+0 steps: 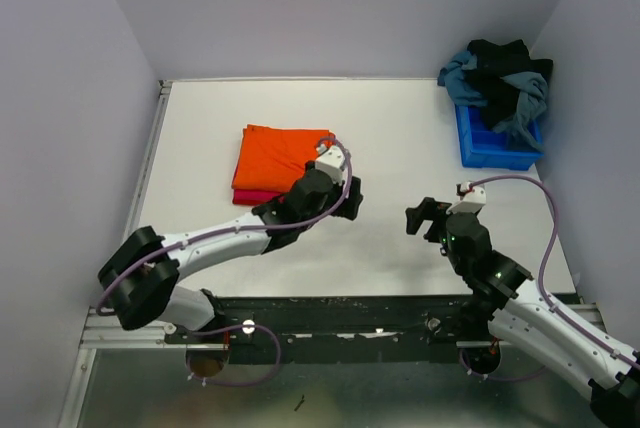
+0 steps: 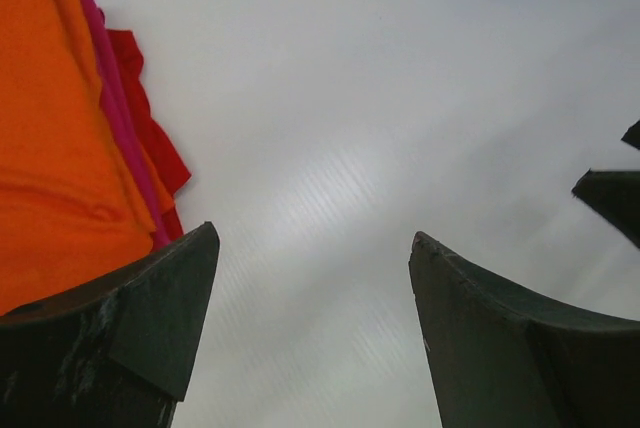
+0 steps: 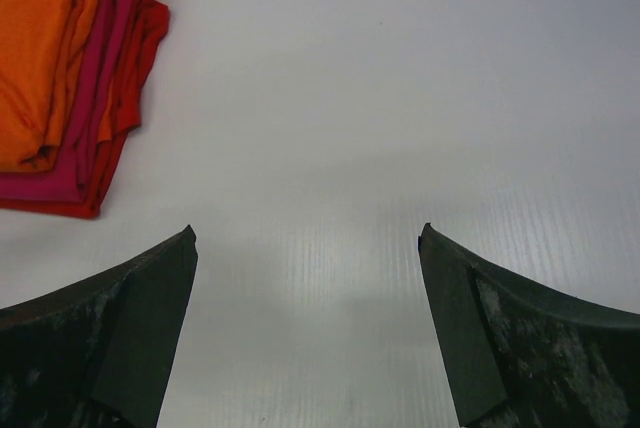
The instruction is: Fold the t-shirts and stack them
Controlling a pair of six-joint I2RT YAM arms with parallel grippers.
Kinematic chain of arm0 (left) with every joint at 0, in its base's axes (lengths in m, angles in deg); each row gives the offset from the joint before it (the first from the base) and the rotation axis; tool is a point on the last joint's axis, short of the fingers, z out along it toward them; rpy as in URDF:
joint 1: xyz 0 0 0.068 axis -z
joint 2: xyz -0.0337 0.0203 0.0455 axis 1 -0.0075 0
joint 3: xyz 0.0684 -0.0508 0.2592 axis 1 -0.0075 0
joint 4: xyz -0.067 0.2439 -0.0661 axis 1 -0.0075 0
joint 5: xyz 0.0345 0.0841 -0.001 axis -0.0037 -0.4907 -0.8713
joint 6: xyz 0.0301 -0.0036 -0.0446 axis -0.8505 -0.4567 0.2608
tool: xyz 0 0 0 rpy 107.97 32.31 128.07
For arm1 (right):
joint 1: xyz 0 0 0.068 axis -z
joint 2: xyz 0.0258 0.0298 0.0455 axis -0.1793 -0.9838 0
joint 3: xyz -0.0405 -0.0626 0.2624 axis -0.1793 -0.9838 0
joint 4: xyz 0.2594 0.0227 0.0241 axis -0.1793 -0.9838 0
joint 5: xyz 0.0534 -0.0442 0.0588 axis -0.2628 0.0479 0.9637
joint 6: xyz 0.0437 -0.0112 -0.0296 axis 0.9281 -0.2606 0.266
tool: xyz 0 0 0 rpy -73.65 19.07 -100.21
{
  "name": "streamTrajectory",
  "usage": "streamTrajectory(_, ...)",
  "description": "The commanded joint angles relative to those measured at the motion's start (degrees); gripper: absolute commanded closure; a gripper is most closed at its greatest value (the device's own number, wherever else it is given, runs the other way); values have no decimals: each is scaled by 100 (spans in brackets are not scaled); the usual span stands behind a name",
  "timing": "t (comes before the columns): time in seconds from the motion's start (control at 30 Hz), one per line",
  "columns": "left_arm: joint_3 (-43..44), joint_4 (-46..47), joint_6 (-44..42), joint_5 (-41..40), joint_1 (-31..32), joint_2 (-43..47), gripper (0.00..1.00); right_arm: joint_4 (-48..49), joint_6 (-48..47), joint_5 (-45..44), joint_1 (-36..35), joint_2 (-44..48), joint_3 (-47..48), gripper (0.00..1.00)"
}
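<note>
Folded orange t-shirt (image 1: 275, 153) just beside left gripper (image 2: 312, 238), right gripper (image 3: 306, 233) well apart

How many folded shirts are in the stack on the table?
3: orange shirt on top, magenta shirt under it, red shirt lowest; more may be hidden.

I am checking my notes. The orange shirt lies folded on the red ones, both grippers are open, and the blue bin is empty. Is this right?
Not the bin: the top external view shows the blue bin holding heaped black and grey-blue shirts. The orange shirt does lie on the red ones, and the left gripper and right gripper are open.
</note>
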State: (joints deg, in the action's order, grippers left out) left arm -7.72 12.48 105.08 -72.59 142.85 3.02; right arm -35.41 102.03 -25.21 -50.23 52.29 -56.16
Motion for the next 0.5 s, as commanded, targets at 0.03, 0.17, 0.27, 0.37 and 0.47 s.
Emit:
streamTrajectory(0.03, 1790, -1457, 9, 222, 7, -1299, 11, 48, 8, -65, 0, 63, 71, 0)
streamTrajectory(0.17, 3644, -3134, 132, -41, -36, -2705, 9, 30, 26, -66, 0, 81, 62, 0)
streamTrajectory(0.27, 5016, -4428, 290, -16, -185, -3751, 8, 21, 43, -92, 0, 116, 53, 0)
streamTrajectory(0.37, 5669, -4879, 325, 335, -370, -4351, 8, 4, 35, -101, 0, 160, 44, 0)
streamTrajectory(0.47, 5837, -4870, 404, 626, -598, -4606, 8, -5, 35, -83, 0, 195, 36, 0)
